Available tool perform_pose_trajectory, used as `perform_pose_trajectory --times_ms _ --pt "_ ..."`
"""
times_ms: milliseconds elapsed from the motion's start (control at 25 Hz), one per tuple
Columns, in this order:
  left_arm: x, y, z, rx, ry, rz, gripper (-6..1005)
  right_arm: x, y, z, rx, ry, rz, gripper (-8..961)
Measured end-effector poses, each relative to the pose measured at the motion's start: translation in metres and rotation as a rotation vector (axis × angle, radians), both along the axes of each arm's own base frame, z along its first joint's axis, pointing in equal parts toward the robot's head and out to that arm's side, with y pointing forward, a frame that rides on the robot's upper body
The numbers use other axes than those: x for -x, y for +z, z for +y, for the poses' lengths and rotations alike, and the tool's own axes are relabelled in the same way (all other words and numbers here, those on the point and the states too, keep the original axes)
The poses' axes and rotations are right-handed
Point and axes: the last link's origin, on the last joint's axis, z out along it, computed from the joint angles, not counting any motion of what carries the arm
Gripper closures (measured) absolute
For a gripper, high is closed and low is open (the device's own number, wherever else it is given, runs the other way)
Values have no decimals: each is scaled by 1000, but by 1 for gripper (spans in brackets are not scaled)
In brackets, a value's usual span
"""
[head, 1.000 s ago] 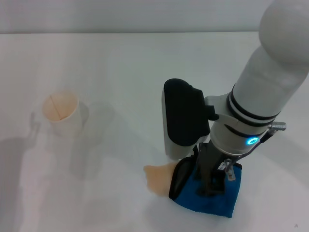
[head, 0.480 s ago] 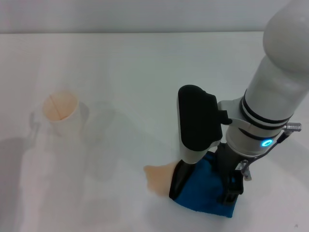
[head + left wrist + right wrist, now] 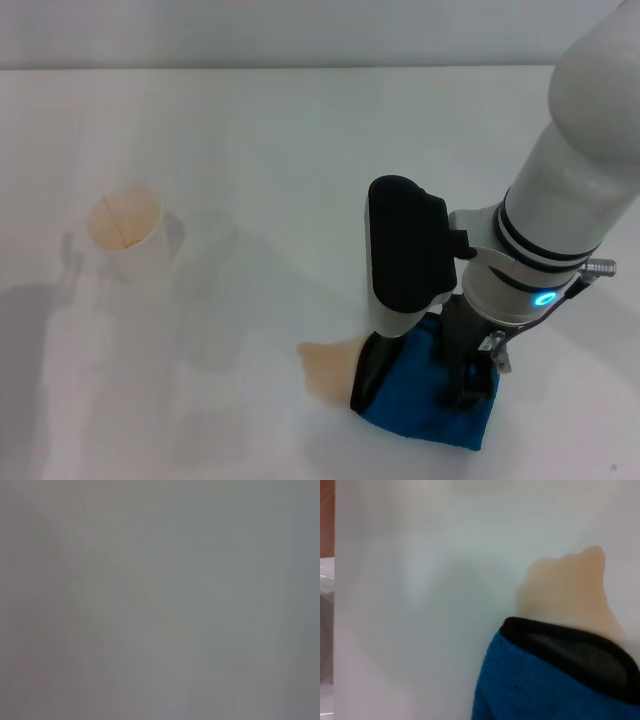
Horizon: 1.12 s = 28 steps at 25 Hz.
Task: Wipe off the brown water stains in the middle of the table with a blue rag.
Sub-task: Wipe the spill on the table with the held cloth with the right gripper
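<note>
I have the right gripper down on the blue rag, near-right of centre; jaw state unclear. Brown water stains touch the rag's left edge. Risk: rag bunches, smearing toward the paper cup.

The blue rag lay folded on the white tabletop, near its front edge, bright blue with a dark black border. The brown water stains formed a small, flat, light orange-brown puddle with a lobed outline, just left of the rag, whose black edge overlapped the puddle's near side.
</note>
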Motion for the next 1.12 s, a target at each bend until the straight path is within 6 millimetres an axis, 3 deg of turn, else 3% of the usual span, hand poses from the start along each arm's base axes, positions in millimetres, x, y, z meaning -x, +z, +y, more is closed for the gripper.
perform_pose_trajectory --times_ms 200,520,720,1120 --pt "0 0 0 -2 1 0 123 -2 -1 0 -3 -4 -2 453" --pt "0 1 1 -5 1 1 123 -2 -1 1 -3 -1 -3 622" --pt "-1 1 2 -4 -4 1 122 0 0 2 -6 -4 7 857" --pt "-1 1 3 -2 -5 1 123 12 -11 3 -11 6 98 915"
